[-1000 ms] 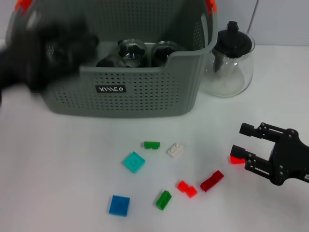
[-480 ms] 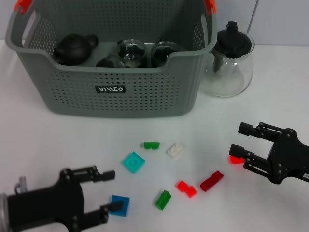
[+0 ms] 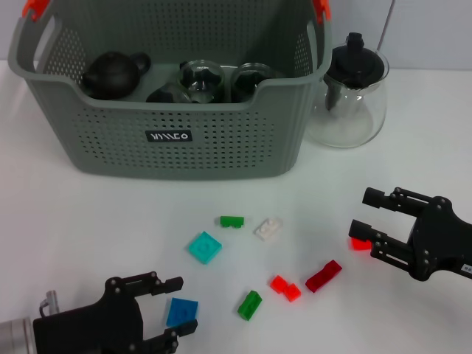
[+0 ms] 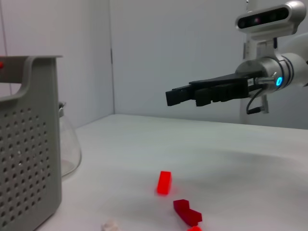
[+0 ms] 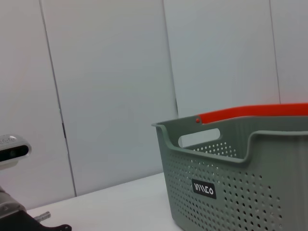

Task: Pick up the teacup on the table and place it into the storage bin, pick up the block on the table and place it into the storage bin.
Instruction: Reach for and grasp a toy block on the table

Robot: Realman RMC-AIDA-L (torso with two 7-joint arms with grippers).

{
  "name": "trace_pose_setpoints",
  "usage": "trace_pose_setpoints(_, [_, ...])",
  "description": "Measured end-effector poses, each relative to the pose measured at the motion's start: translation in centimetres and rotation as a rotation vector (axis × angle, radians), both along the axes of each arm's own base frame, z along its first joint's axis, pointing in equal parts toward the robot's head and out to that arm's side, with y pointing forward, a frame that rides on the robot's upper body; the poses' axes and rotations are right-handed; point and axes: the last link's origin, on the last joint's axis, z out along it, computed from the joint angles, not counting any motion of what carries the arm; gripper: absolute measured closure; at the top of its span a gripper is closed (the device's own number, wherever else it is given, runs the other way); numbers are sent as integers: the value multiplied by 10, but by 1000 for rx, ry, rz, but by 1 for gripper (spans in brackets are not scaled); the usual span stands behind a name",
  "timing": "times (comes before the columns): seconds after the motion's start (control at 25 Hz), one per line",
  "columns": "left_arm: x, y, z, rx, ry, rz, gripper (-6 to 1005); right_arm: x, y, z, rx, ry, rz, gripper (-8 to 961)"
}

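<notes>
At the lower left of the head view, the left gripper [image 3: 174, 306] sits low over the white table [image 3: 88, 221], its black fingers spread apart around a blue square block [image 3: 181, 312], apparently not yet clamped on it. At the right edge, the right gripper [image 3: 366, 216] hangs with fingers open and nothing between them, a small bright red block [image 3: 361, 244] lying just beneath.

The grey perforated storage bin [image 3: 184, 140] fills the upper left, holding a black teapot [image 3: 114, 71] and glass cups [image 3: 202, 80]. A glass teapot with a black lid [image 3: 349, 92] stands just right of the bin.

Scattered across the lower centre are a cyan block [image 3: 204, 247], two green blocks [image 3: 231, 220], a white block [image 3: 268, 228], an orange-red block [image 3: 285, 287] and a dark red block [image 3: 323, 276].
</notes>
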Motion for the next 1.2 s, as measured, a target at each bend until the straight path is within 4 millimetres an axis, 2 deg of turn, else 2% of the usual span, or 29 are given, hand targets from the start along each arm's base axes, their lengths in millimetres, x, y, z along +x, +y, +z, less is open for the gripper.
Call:
trace_pose_setpoints(0.24, [-1,-1,-1,5,-13,23,385,0,0,0,1,-2,-2,359])
trace_pose_setpoints(0.52, [-9,-4,-12,26,63,-8,323,0,1,0,1,-4,-2,359])
trace_pose_setpoints(0.72, [-12,-3,-19,57,102,-21,247,0,1,0,2,-5,-3,359])
trace_pose_setpoints(1.2, [-18,0,-20,115,129,7,248,1,0,0,2,-6,-6,358])
